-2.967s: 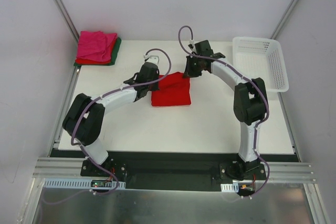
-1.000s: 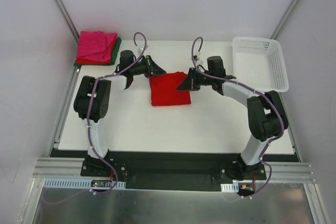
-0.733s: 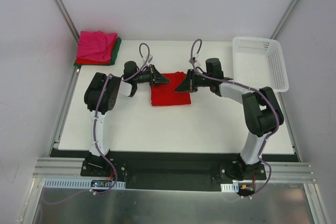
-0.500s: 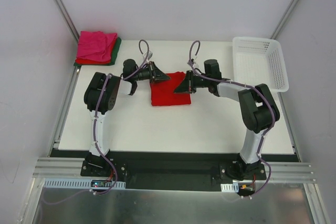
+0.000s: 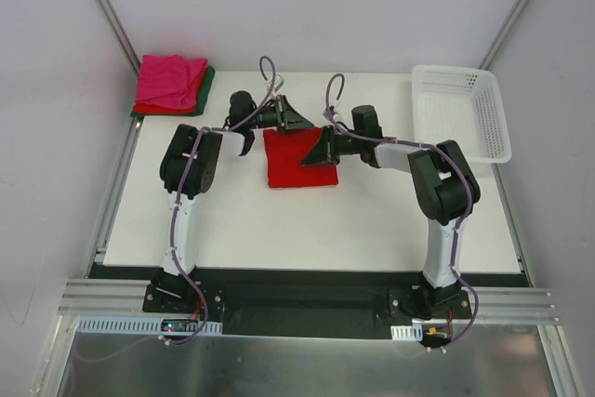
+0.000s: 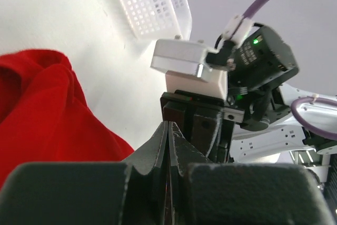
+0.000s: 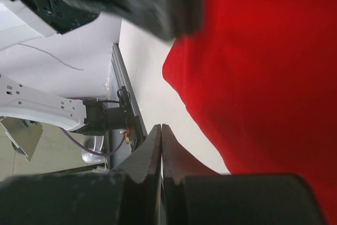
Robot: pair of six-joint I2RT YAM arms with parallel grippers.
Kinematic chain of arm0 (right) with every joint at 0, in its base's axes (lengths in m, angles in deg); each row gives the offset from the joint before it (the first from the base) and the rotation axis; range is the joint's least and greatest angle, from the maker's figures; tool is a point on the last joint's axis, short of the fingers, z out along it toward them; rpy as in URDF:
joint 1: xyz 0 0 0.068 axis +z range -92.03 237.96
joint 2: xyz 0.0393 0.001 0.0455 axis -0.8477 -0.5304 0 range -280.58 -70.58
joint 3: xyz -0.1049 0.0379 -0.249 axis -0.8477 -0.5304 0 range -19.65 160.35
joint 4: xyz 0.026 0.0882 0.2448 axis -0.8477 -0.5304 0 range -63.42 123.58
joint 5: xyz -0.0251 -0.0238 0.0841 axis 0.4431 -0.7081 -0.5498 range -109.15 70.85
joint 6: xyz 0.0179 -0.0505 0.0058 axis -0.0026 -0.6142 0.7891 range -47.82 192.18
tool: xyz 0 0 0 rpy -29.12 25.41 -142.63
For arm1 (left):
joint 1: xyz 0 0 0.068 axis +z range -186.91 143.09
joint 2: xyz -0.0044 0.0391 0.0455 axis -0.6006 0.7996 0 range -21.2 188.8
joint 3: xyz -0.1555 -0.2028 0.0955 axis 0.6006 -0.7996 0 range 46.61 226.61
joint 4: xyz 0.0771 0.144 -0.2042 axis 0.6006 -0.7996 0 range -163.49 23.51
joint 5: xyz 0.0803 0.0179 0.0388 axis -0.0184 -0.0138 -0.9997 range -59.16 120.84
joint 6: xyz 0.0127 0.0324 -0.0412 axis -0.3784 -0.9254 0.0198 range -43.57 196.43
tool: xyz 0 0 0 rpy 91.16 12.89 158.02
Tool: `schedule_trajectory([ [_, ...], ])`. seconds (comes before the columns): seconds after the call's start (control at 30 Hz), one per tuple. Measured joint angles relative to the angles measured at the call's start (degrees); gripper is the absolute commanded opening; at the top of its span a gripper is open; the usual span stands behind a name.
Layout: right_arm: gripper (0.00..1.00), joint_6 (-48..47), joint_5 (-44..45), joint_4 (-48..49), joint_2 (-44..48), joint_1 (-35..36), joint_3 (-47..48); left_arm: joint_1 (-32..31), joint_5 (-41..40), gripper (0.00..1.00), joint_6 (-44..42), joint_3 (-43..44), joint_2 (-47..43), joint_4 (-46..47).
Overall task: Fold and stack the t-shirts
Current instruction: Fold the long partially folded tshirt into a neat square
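- Top view, the step: one red t-shirt [image 5: 296, 172] lies folded into a compact square at the middle of the table [image 5: 372, 220], while the stack [image 5: 170, 84] of pink, red and dark green t-shirts sits in the upper left corner. We judge the folding of this shirt done, or nearly so, with the transfer to the stack not yet begun.
- Top view, the next move: it calls for spreading the jaws, taking the folded square by its edges without spilling the fold, and carrying it to the upper left.
- Top view, the pose: both arms reach far forward and bend inward. The left gripper [image 5: 297, 122] is at the shirt's upper edge and the right gripper [image 5: 314, 152] over its upper right corner, the two close together. The basket [image 5: 462, 111] stands apart at the upper right.
- Left wrist view: the jaws are pressed together with nothing between them. Rumpled red cloth fills the left of the frame, beside the fingers rather than in them, and the other arm's wrist looms just beyond.
- Right wrist view: here too the jaws are pressed together and empty. The shirt covers the right of the frame. Whether the tips touch the cloth or hover just above it we cannot tell — the angle is too low.
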State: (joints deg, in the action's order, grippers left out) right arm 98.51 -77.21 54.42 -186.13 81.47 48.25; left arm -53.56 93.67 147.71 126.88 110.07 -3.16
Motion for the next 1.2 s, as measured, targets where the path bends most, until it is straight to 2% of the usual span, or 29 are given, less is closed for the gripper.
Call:
schedule_trajectory([
  [0.37,0.01,0.59,-0.13,0.44,-2.21,0.0,0.46,-3.04,0.24,0.0,-0.37,-2.47,3.45,-2.45],
  [0.63,0.01,0.68,0.46,0.44,-5.57,0.0,0.46,-2.75,-0.39,0.0,-4.31,-4.48,3.72,-6.97],
  [1.2,0.01,1.6,1.62,1.49,-10.01,0.0,0.52,-0.17,-1.9,0.0,-6.84,-5.22,5.95,-9.57],
])
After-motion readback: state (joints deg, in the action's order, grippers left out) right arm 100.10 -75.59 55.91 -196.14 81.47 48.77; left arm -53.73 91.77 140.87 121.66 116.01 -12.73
